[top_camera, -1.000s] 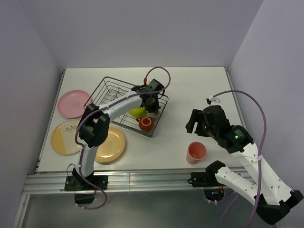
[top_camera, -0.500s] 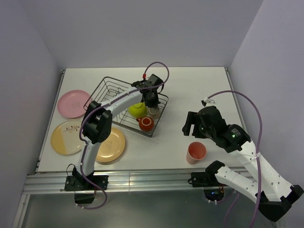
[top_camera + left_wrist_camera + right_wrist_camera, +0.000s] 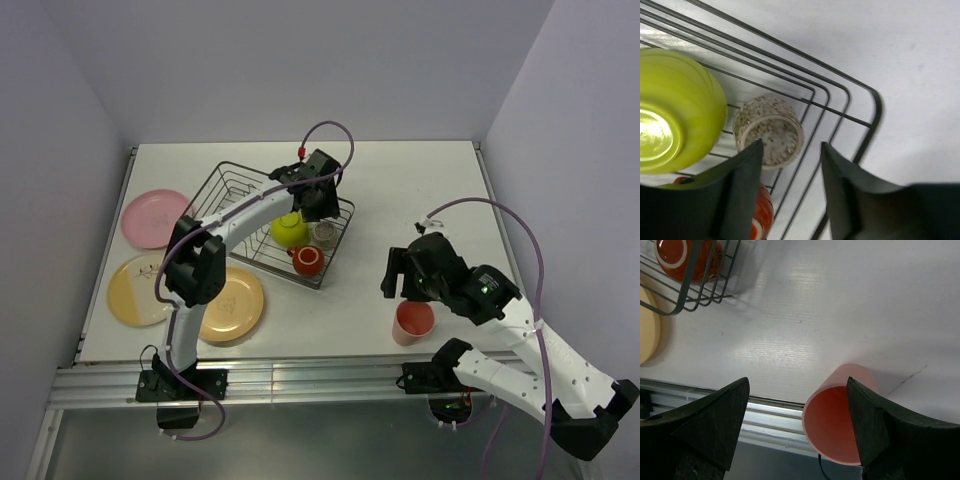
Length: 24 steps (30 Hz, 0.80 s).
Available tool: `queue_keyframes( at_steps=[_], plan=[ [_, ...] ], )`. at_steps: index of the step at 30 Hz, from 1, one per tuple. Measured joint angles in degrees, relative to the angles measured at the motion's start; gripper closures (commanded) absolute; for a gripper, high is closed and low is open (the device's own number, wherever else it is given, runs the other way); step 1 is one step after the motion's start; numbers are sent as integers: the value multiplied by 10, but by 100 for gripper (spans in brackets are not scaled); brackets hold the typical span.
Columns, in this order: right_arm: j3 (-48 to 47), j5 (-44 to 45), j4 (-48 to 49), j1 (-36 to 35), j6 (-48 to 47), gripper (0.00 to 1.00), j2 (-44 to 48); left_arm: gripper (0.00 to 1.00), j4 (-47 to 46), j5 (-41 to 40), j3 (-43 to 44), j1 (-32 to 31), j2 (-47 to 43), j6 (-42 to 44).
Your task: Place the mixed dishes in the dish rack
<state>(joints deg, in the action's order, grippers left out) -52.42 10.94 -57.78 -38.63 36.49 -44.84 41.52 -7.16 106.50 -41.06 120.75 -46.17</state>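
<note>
The dish rack (image 3: 235,200) holds the lime-green bowl (image 3: 290,231), the red mug (image 3: 307,260) and the grey-beige cup (image 3: 325,234). My left gripper (image 3: 316,200) hovers open just above the cup (image 3: 769,131), nothing between its fingers; bowl (image 3: 675,110) and mug (image 3: 762,210) lie beside it. The salmon-pink tumbler (image 3: 413,321) stands upright near the table's front edge. My right gripper (image 3: 398,276) is open above it, the tumbler (image 3: 840,425) under its right finger. Pink (image 3: 155,217), cream (image 3: 140,288) and tan-orange (image 3: 232,303) plates lie left of the rack.
The rack's corner wires (image 3: 860,120) run under the left gripper. The table's metal front rail (image 3: 765,410) lies right in front of the tumbler. The rack's near corner (image 3: 690,300) and the tan plate's edge (image 3: 647,325) show in the right wrist view.
My left gripper has opened, left the grey-beige cup in the rack and drawn back a little. My right gripper has moved left and toward the front, closer to the tumbler.
</note>
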Motion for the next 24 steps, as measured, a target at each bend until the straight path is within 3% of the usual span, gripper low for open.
queue_keyframes(
  at_steps=[3, 12, 17, 18, 22, 24],
  plan=[
    [5, 7, -4, -31, 19, 15, -3, 36, 1, 0, -2, -1, -33, 0],
    [31, 40, -15, -124, 91, 20, -4, 35, 4, -5, -2, -22, -152, 0],
    [83, 43, -15, -149, 120, 26, -4, 35, -5, -13, -52, -54, -214, -2],
    [92, 43, -15, -153, 125, 28, -5, 35, -3, -14, -66, -61, -226, -3],
    [111, 55, -15, -164, 142, 55, -24, 35, -6, -17, -125, -81, -269, -6],
    [112, 67, -14, -165, 149, 60, -32, 35, -12, -17, -155, -87, -290, -6]
  ],
)
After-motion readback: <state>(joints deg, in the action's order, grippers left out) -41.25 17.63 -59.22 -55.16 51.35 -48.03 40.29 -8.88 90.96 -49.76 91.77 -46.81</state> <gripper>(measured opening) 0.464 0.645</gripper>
